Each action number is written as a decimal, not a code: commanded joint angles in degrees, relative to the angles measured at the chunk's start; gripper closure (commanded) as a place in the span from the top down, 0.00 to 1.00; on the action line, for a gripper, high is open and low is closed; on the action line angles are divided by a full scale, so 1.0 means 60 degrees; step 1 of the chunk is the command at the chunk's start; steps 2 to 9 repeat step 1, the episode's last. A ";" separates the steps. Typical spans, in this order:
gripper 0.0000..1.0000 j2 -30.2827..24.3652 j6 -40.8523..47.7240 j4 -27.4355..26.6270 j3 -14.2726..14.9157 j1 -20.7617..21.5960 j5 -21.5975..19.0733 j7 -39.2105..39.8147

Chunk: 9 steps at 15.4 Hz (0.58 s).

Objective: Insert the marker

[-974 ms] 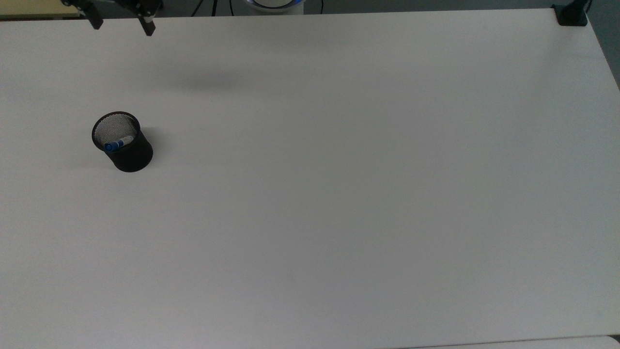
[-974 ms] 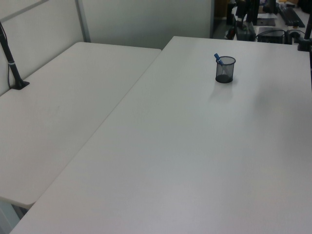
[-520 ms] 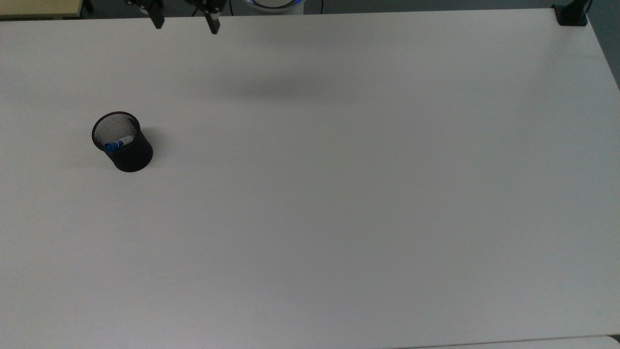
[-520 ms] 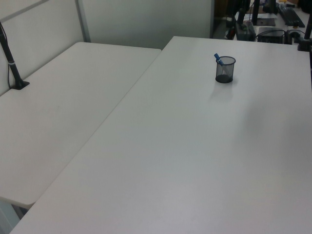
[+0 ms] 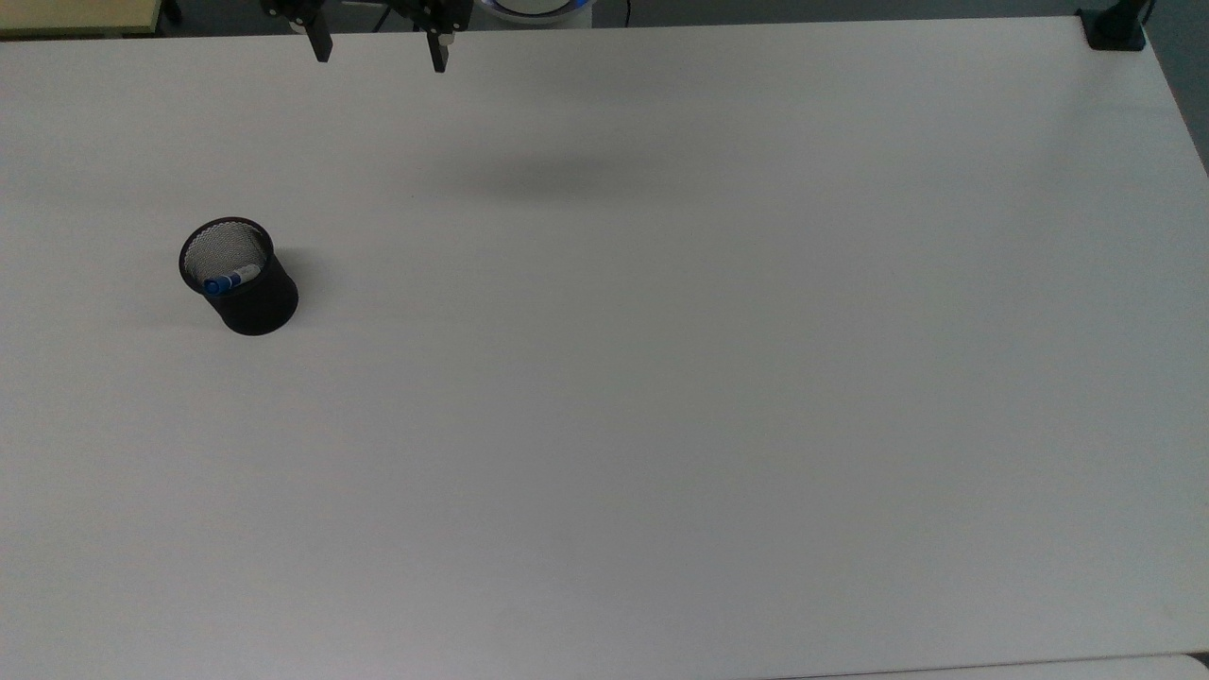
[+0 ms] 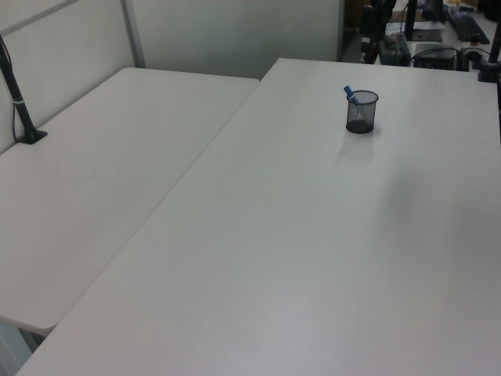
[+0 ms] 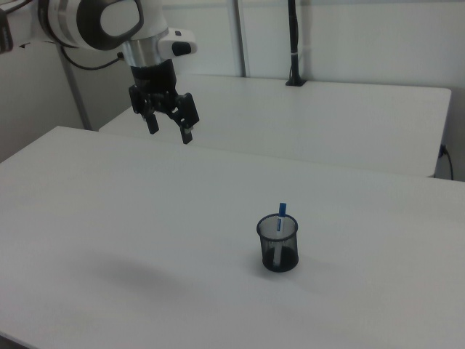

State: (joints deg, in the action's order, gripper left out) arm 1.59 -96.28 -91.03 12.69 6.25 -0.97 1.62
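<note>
Fingers: spread wide, empty, touching nothing
Gripper (image 7: 170,131): raised above the table, upper left of the right view; at the top edge of the top view (image 5: 379,55)
Marker (image 7: 281,218): standing in the mesh cup (image 7: 277,244), blue end above the rim, leaning on the wall
Cup position: left side of the top view (image 5: 247,283), well apart from the gripper
Table (image 5: 661,378): white, bare between gripper and cup

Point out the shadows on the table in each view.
Top view: a soft dark smudge on the table below the gripper, plus a short shadow right of the mesh cup. Right view: a faint smudge at lower left, the gripper high above it. Left view: a faint patch below the mesh cup.
</note>
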 commanded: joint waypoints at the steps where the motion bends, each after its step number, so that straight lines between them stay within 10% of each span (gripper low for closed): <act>1: 1.00 -0.0074 -0.0169 -0.0092 0.0171 0.0160 0.0089 0.0168; 9: 1.00 -0.0074 -0.0169 -0.0092 0.0171 0.0160 0.0089 0.0168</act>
